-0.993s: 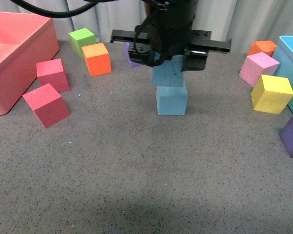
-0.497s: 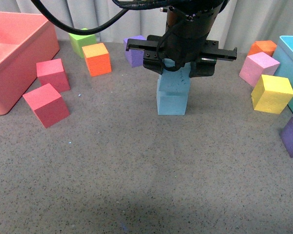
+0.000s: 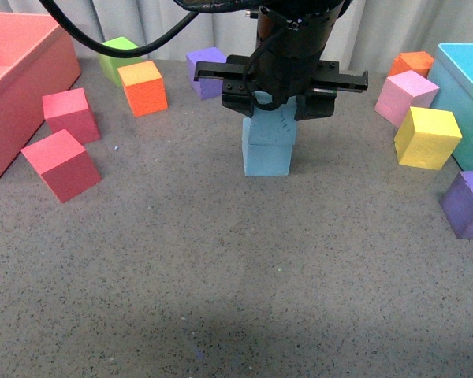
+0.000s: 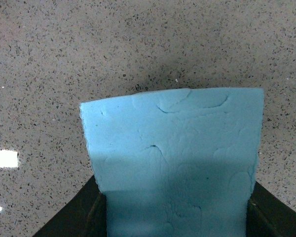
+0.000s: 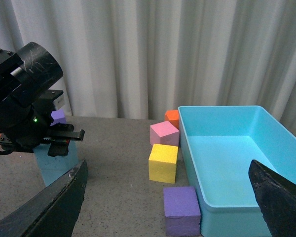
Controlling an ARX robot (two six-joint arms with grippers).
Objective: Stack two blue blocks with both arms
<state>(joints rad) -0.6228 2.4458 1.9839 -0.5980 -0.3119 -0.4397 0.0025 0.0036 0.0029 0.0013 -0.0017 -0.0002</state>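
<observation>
In the front view my left gripper (image 3: 271, 106) is shut on the upper blue block (image 3: 270, 127) from above. That block sits on top of the second blue block (image 3: 266, 161), which rests on the grey table; their faces look touching and nearly aligned. The left wrist view is filled by the held blue block (image 4: 175, 158), embossed lines on its face, pinched by the left gripper (image 4: 175, 219) with black fingers (image 4: 89, 217) at both sides. My right gripper (image 5: 167, 197) is open and empty, off to the right. From there a blue block (image 5: 56, 163) shows under the left arm (image 5: 24, 108).
A pink bin (image 3: 16, 87) stands far left with two red cubes (image 3: 61, 164) beside it. Orange (image 3: 142, 87), green (image 3: 118, 57) and purple (image 3: 207, 69) cubes sit behind. To the right are pink (image 3: 406, 96), yellow (image 3: 427, 136), orange (image 3: 414, 63) and purple (image 3: 467, 203) cubes by a light-blue bin (image 3: 465, 94).
The left gripper has carried the held blue block a little right and down, from offset above the lower block to sitting squarely on it. The front view has shifted slightly.
</observation>
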